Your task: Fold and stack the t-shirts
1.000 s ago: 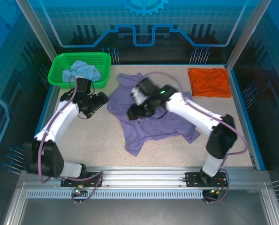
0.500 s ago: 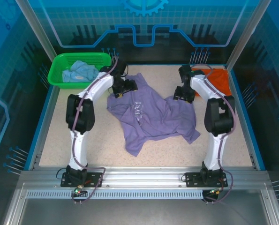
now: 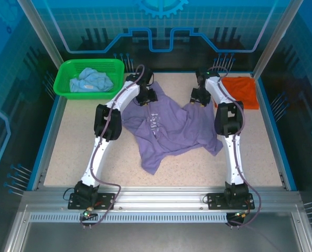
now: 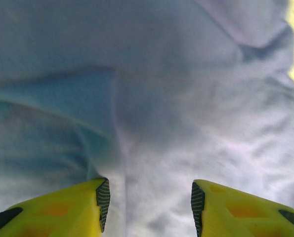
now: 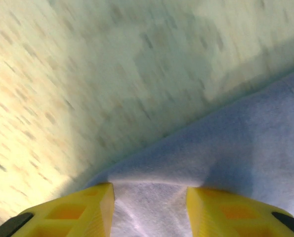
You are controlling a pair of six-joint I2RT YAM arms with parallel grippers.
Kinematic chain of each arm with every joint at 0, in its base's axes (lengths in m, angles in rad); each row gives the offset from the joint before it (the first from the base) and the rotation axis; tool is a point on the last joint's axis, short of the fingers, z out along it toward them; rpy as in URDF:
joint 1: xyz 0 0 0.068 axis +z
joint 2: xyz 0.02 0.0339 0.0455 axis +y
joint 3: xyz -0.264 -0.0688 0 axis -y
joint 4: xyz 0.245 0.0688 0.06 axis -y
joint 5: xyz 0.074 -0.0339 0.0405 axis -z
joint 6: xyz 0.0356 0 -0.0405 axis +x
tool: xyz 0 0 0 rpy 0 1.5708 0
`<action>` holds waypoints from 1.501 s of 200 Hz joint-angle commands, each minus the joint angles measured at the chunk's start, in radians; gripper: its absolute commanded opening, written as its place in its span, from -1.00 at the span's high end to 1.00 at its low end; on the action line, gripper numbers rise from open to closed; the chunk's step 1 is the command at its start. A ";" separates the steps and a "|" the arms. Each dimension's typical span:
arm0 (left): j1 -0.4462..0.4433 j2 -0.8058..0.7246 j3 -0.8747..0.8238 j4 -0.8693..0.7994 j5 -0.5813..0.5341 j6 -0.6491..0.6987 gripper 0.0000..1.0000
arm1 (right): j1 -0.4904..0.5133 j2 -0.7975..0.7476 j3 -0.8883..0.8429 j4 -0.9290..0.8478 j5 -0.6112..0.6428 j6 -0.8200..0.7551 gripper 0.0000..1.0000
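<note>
The lavender t-shirt lies crumpled and spread across the middle of the table. My left gripper is down on its back left part. In the left wrist view its yellow fingers stand apart with flat lavender cloth between and under them, so it is open. My right gripper is at the shirt's back right corner. There a raised fold of the cloth fills the gap between its fingers. The orange t-shirt lies folded at the back right. The light blue t-shirt sits bunched in a basket.
The green basket stands at the back left corner. Blue rails edge the speckled table on the left, right and back. Both arms stretch from the near edge to the back of the table.
Both arms swung from mid-table to the back. The shirt's right part was drawn slightly back with the right gripper. The left jaws have narrowed over the cloth.
</note>
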 commanded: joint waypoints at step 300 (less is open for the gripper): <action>-0.319 -0.959 -1.324 0.442 0.051 -0.665 -0.60 | -0.335 -0.971 -1.543 0.499 -0.306 0.099 0.34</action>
